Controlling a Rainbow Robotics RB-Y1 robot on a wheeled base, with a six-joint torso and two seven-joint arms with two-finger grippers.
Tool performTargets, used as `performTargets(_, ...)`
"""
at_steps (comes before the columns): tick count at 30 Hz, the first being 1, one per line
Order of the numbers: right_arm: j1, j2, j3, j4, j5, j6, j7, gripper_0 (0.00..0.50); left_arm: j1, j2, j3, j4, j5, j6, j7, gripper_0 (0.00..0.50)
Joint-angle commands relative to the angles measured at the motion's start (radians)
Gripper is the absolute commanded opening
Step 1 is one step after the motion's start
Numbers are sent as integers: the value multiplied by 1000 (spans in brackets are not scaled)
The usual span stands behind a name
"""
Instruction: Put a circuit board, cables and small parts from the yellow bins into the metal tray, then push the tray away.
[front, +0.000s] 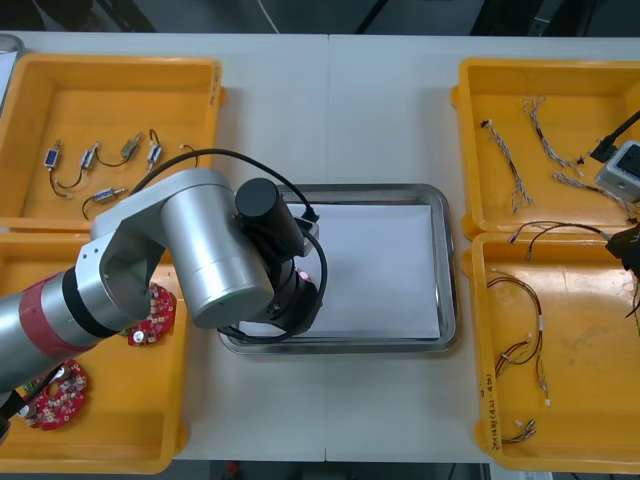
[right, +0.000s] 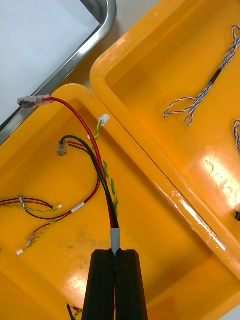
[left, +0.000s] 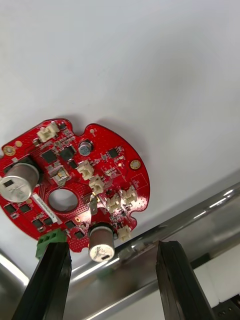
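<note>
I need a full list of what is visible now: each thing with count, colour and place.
Bins: four, yellow, two each side.
Tray: one, metal, white inside, between bins.
Circuit boards: three, red; one in the tray, two in the near left bin.
Small metal parts: several, metallic, far left bin.
Twisted cables: several, blue and white, far right bin.
Red and yellow cables: several, near right bin.
Left gripper: open, above the tray's board.
Right gripper: shut on one red and yellow cable.

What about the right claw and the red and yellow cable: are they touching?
Touching. The right wrist view shows the right claw shut on the red and yellow cable, whose grey-sleeved end emerges from between the closed fingers.
</note>
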Motion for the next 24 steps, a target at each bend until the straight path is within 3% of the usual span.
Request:
performTargets(1, -28, -36, 14, -30, -28, 3, -38, 0, 8, 28, 114, -88, 45, 78, 83, 500)
performTargets(16, -153, -38, 177, -30, -63, 3, -40, 0, 7, 54, 414, -172, 161, 317, 11, 500)
performTargets(24, -230, -38, 246, -30, -37, 3, -46, 0, -16, 89, 552, -162, 227, 327, -26, 500)
